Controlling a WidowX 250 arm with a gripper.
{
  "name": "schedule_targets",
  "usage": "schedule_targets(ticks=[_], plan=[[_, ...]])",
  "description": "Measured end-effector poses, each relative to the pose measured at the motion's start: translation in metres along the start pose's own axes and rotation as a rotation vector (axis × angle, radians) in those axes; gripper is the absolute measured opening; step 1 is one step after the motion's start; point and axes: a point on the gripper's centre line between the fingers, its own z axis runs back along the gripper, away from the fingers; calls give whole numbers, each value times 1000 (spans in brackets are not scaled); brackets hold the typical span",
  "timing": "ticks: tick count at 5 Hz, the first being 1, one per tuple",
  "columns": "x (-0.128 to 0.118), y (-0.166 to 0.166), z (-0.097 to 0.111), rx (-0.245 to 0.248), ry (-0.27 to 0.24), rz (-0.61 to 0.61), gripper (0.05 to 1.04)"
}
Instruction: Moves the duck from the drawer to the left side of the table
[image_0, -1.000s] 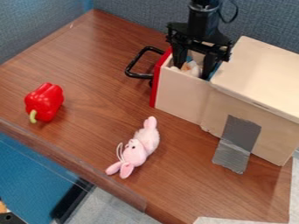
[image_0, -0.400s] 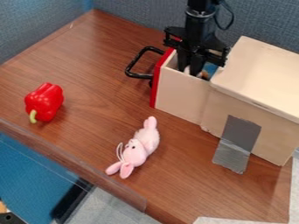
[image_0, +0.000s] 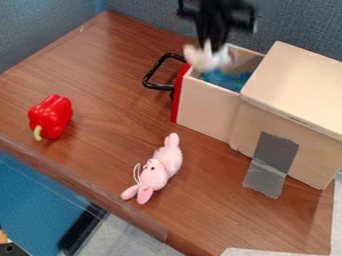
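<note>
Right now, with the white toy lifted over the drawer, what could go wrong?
The white toy hangs from the gripper tips, so a slip could drop it back into the drawer.
It's near the drawer's black handle; travelling too low might snag it.
The red pepper occupies part of the table's left side, so a careless release could hit it.

The cabinet (image_0: 294, 85) is smooth, matt wood, with shiny duct tape (image_0: 270, 165) on its side. Left of it, a glossy bell pepper (image_0: 55, 114) and fuzzy plush rabbit (image_0: 160, 167); beneath, satiny wood-grain tabletop (image_0: 100, 75); behind, woven cloth partition (image_0: 300, 22).
</note>
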Motion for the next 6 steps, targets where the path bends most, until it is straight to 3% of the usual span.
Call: schedule_targets(ticks=[1, 2, 3, 4, 5, 6], plan=[[3, 24, 32, -6, -58, 44, 88], [-2, 68, 44, 25, -66, 112, 87], [-8, 115, 49, 103, -86, 141, 86], [-26, 159, 33, 169, -68, 113, 86], [-41, 198, 5, 229, -30, 50, 86], [-60, 232, -27, 230, 19, 28, 86]])
